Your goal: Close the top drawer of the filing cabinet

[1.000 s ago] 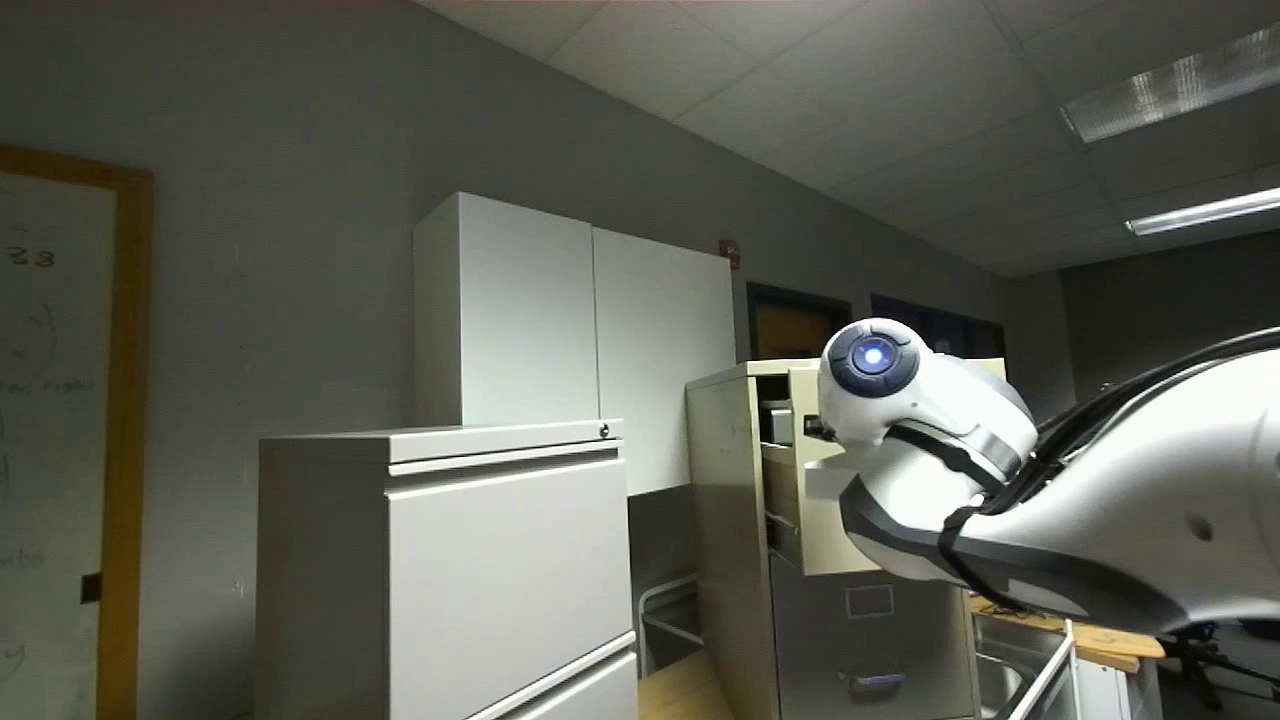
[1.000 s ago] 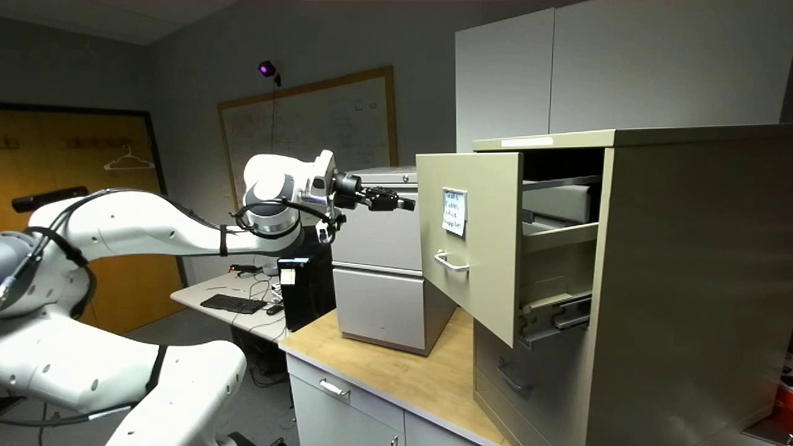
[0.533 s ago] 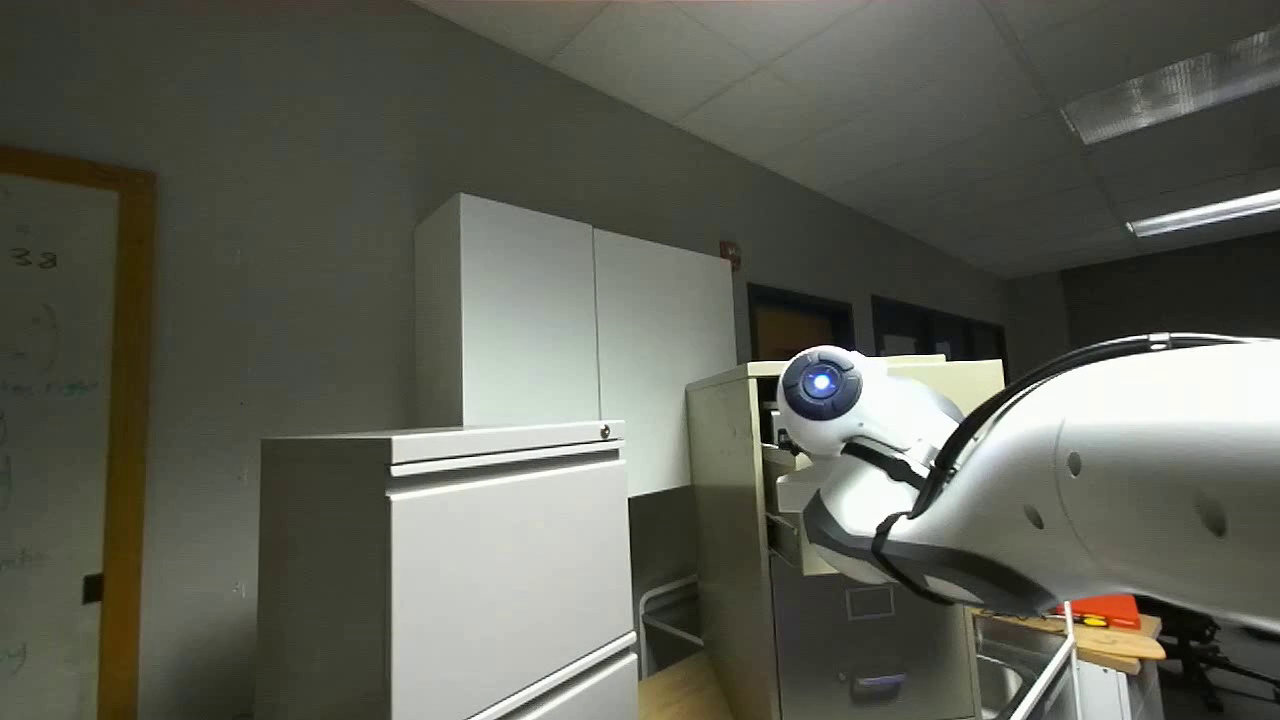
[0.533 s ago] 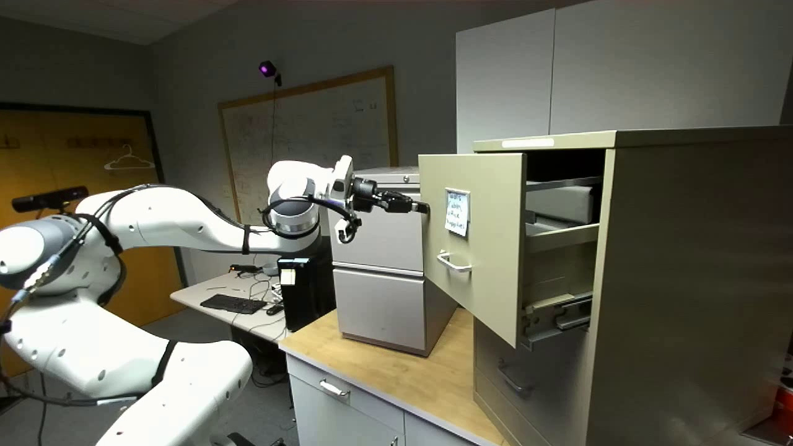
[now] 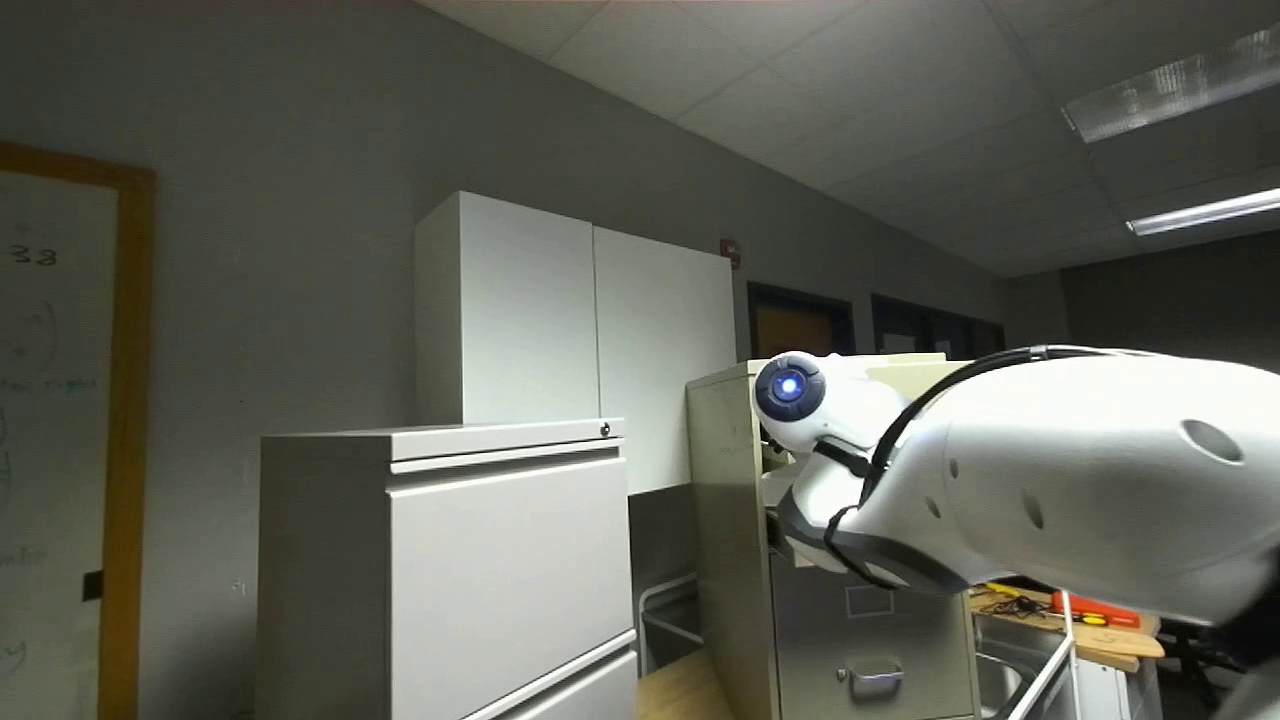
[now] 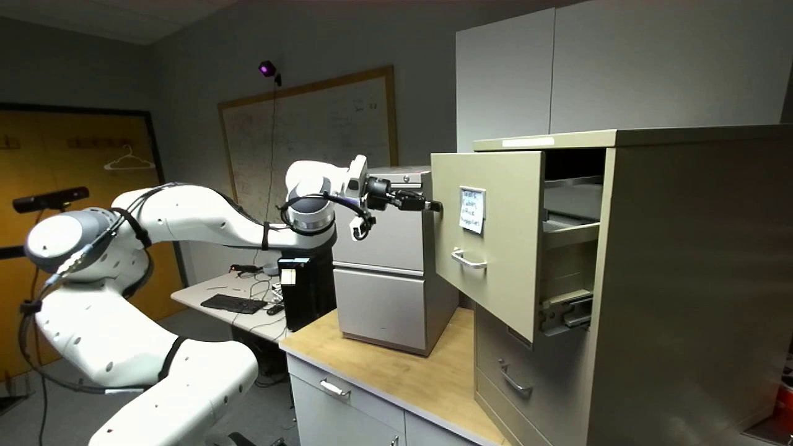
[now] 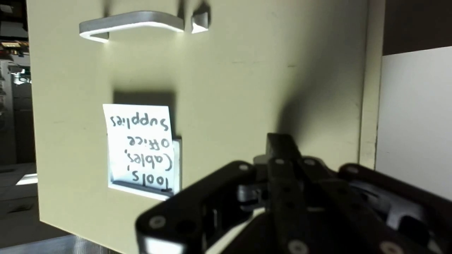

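The top drawer (image 6: pixel 508 210) of the beige filing cabinet (image 6: pixel 681 266) stands partly pulled out, its interior showing at the side. Its front carries a white paper sheet (image 6: pixel 472 210) with handwriting and a metal handle (image 6: pixel 469 259). My gripper (image 6: pixel 435 206) is shut and empty, its fingertips against the drawer front near its left edge, above handle height. In the wrist view the gripper (image 7: pixel 282 141) points at the drawer front (image 7: pixel 229 106), beside the paper sheet (image 7: pixel 139 148); the picture stands upside down. In an exterior view my arm hides most of the drawer at the cabinet (image 5: pixel 722 480).
A grey two-drawer cabinet (image 6: pixel 379 303) stands on the wooden counter (image 6: pixel 396 371) beside the filing cabinet. White wall cupboards (image 6: pixel 505 80) hang behind. A desk (image 6: pixel 248 297) with a keyboard is at the back. A lower drawer (image 6: pixel 526 378) is shut.
My arm has reached forward, the gripper moving to the drawer front. Since half a second ago the drawer has slid inward with it, and the side opening has narrowed.
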Controlling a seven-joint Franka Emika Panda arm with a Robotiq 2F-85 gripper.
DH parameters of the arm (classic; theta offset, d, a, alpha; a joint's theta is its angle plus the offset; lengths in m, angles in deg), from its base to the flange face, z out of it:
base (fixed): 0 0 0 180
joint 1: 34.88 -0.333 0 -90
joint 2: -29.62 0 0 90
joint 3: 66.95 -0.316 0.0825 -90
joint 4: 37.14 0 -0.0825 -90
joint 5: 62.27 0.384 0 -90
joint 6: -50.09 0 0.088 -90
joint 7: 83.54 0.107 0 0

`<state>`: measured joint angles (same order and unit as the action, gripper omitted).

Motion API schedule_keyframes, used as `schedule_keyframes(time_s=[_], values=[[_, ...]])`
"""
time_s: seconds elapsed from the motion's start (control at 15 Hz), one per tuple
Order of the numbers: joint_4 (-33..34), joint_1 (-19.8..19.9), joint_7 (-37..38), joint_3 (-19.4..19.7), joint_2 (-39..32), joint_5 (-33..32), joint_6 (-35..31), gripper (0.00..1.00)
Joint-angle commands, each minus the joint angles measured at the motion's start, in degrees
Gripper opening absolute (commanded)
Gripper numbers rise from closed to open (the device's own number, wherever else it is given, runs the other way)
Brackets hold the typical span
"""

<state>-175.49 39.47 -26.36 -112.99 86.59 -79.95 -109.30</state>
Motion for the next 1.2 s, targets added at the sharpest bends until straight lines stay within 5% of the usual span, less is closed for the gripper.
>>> schedule_keyframes(time_s=[0.0, 0.47, 1.13], values=[[6.6, 9.1, 0.0, -7.1, -10.0, 1.8, -2.8, 0.00], [14.4, 22.3, -1.3, -19.5, -15.5, 4.2, -1.5, 0.00], [21.8, 31.7, -2.5, -26.9, -18.0, 7.4, 1.6, 0.00]])
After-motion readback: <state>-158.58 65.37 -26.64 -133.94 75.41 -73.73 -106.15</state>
